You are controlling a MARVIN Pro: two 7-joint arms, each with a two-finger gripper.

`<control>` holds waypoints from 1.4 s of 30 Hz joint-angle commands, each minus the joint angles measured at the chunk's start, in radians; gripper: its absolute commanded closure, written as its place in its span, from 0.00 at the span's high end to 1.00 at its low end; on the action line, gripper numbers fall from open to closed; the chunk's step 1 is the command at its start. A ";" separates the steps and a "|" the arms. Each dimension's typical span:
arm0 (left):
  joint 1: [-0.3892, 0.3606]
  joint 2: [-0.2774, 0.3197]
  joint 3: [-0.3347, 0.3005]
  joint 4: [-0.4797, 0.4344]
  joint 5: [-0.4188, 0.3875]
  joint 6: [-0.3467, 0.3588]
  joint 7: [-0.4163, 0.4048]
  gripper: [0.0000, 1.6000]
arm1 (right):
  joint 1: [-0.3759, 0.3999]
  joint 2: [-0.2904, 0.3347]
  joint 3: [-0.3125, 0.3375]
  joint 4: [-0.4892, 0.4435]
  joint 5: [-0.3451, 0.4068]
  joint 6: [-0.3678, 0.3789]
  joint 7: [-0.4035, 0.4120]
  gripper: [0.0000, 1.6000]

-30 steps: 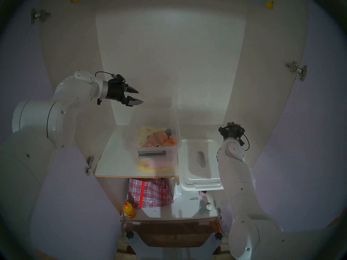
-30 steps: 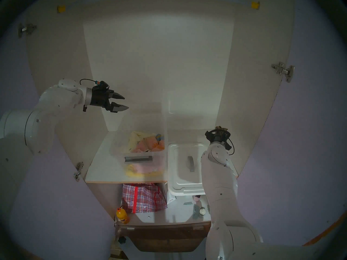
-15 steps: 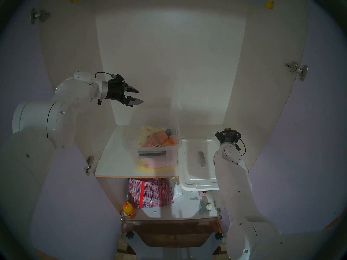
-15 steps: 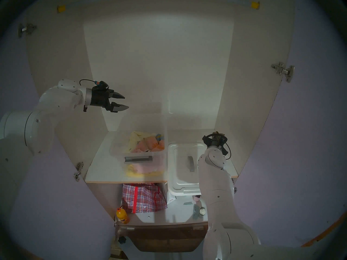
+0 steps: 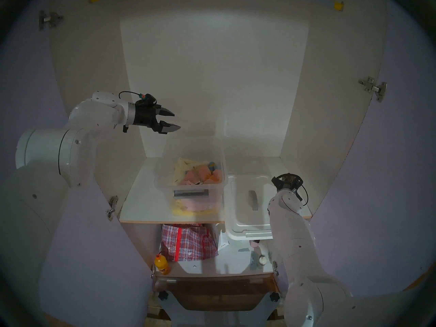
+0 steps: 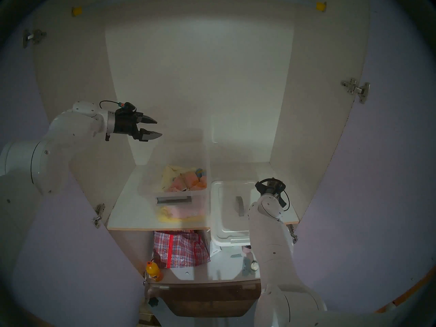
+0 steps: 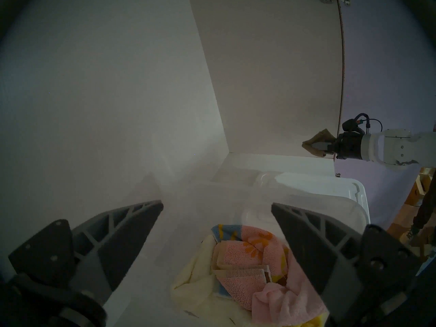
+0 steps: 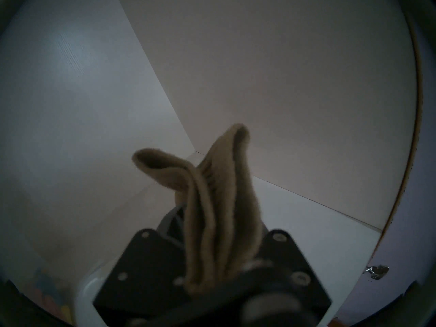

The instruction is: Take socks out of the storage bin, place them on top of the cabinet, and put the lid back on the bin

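The clear storage bin stands open on the cabinet's white shelf, with pink, yellow and blue cloth inside. The white lid lies right of it and overhangs the shelf's front edge. My right gripper hovers over the shelf by the lid's back right corner. It is shut on the khaki socks, which stick out past its fingers. In the left wrist view the socks hang in the air above the shelf. My left gripper is open and empty, high above the bin's back left corner.
The lilac doors stand open on both sides, with metal hinges on the walls. Below the shelf are a red-checked bag, an orange bottle and small items. A dark brown wooden piece lies lower.
My right arm has drawn back from the rear wall toward the front and sunk lower, with the socks still in its grip. The left arm has stayed put.
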 commanded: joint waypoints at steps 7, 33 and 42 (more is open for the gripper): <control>-0.028 0.001 -0.025 -0.020 -0.013 -0.024 -0.002 1.00 | 0.024 0.021 0.022 0.000 0.007 0.002 -0.025 0.00; -0.014 0.002 -0.057 -0.020 -0.012 -0.063 -0.002 1.00 | 0.064 0.101 0.007 0.019 0.010 0.053 0.027 0.00; -0.010 0.002 -0.068 -0.020 -0.012 -0.076 -0.002 1.00 | 0.069 0.143 0.015 0.016 0.008 0.065 0.046 0.00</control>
